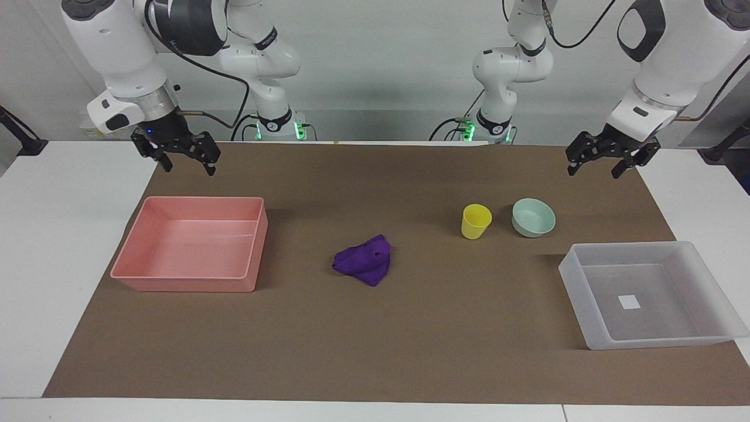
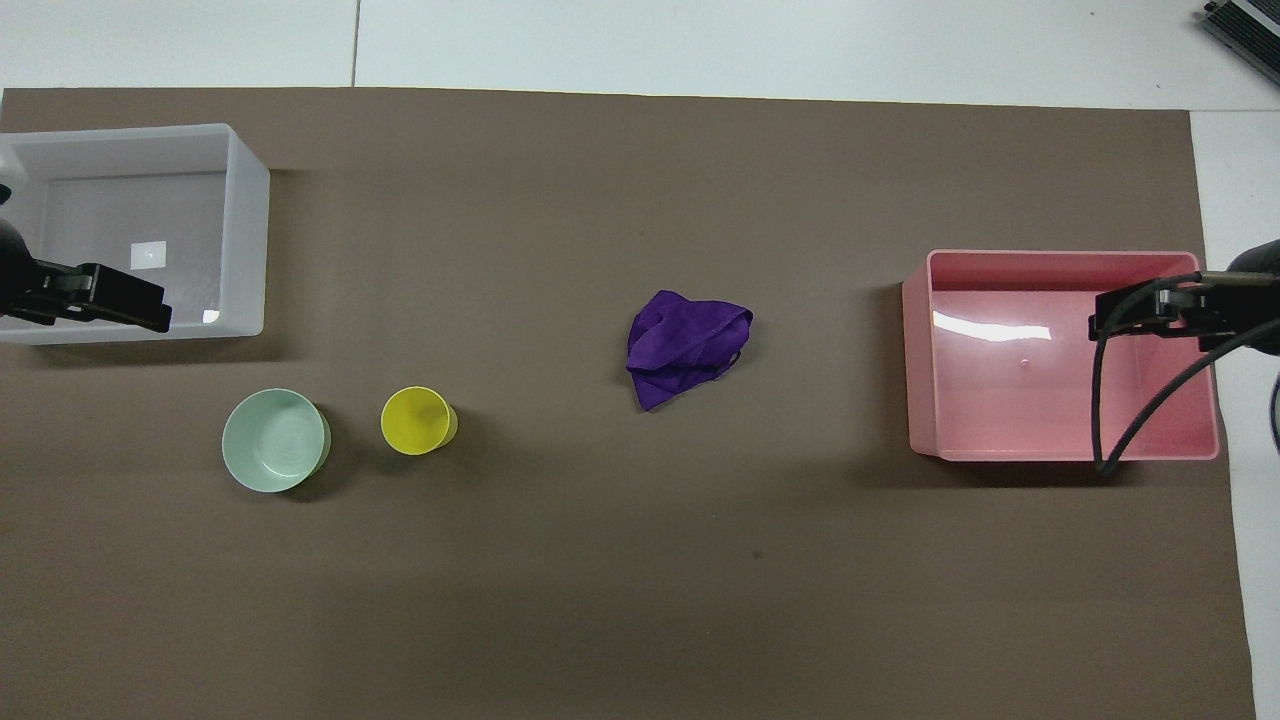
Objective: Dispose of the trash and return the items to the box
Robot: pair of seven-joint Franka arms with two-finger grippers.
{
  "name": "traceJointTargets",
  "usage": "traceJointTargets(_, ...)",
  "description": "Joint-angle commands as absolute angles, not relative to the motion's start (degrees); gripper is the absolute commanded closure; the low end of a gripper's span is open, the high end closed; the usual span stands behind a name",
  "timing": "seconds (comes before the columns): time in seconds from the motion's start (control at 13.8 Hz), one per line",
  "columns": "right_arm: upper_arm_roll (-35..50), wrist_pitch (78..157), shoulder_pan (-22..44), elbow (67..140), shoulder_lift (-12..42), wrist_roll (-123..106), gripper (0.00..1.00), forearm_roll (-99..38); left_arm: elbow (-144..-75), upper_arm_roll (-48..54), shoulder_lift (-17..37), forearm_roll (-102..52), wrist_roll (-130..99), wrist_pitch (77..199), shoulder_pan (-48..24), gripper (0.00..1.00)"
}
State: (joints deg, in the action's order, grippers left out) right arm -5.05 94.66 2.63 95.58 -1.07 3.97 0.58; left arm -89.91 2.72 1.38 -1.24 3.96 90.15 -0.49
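A wide brown mat (image 1: 375,351) covers most of the white table (image 1: 58,264). On it, toward the right arm's end, stands a pink tray (image 1: 188,282), and toward the left arm's end a whitish plastic box (image 1: 586,316) with a small white sticker (image 1: 630,302) on its floor. Both the tray and the box have nothing else inside.

The purple rag (image 1: 364,259) lies crumpled on the mat about in the middle, between the tray and the box and well apart from both. The green bowl (image 1: 533,217) stands upright on the mat, a little nearer to the robots than the box. The yellow cup (image 1: 476,221) stands upright just beside the bowl, on the side of the rag, and does not touch it.

The right gripper (image 1: 187,166) hangs in the air above the mat, with its fingers apart and holding nothing. The left gripper (image 1: 595,170) hangs above the mat in the same way, fingers apart and also holding nothing.
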Motion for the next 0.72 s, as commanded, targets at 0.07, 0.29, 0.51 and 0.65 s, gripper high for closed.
traceJointTargets(0.07, -4.9, 94.9, 1.9, 96.1, -1.6, 3.2, 0.00, -1.0, -89.0, 2.6, 1.4, -0.8, 3.6, 88.8, -0.9, 0.00)
traceJointTargets(0.29, -5.0, 95.1, 1.7, 96.1, -1.6, 3.2, 0.00, -1.0, -89.0, 2.6, 1.6, -0.9, 3.7, 88.7, -0.6, 0.00)
traceJointTargets(0.51, -4.8, 95.7, 3.0, 96.3, -1.7, 3.9, 0.00, -1.0, -89.2, 2.6, 1.6, -0.9, 3.5, 87.6, -0.4, 0.00)
traceJointTargets(0.65, -4.7, 96.9, 4.8, 96.8, -1.8, 4.0, 0.00, -1.0, -89.2, 2.6, 1.4, -0.9, 3.6, 86.6, -0.1, 0.00)
